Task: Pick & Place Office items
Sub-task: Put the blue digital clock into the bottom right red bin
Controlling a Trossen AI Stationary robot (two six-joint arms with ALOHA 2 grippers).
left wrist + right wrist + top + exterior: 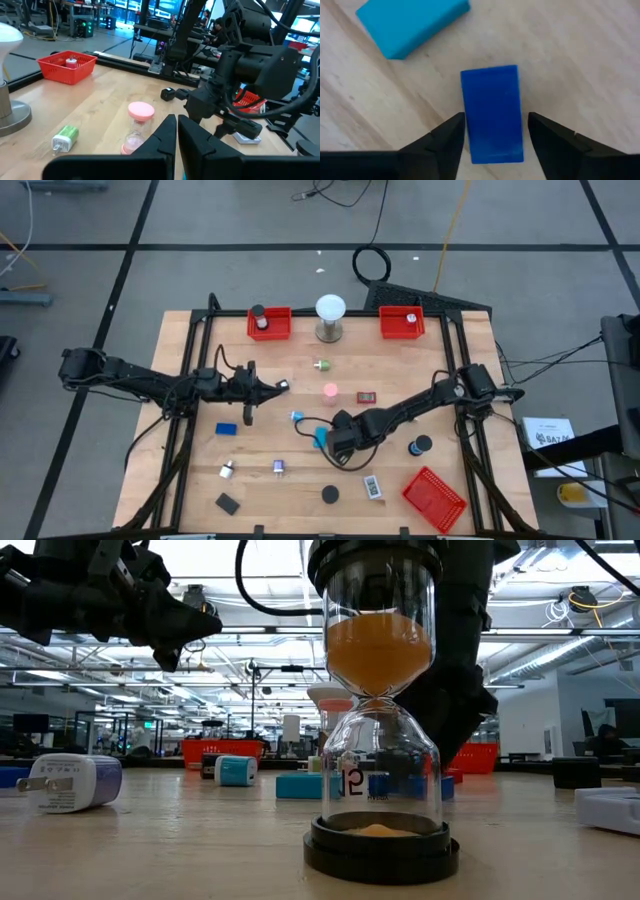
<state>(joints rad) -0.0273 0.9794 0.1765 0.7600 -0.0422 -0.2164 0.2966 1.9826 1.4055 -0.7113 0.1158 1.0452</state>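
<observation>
Our right hand (pixel 492 132) sits low over the middle of the tabletop (pixel 200 340), fingers parted on either side of a dark blue block (pixel 492 112) that lies flat on the wood. They flank it closely, but we cannot tell whether they touch it. A lighter blue block (pixel 412 25) lies just beside it. We should keep the fingers square to the block's long sides, close evenly so it does not twist, and lift straight up, clear of the lighter block. Our left hand (pixel 176 132) waits shut and empty above the tabletop's left half.
</observation>
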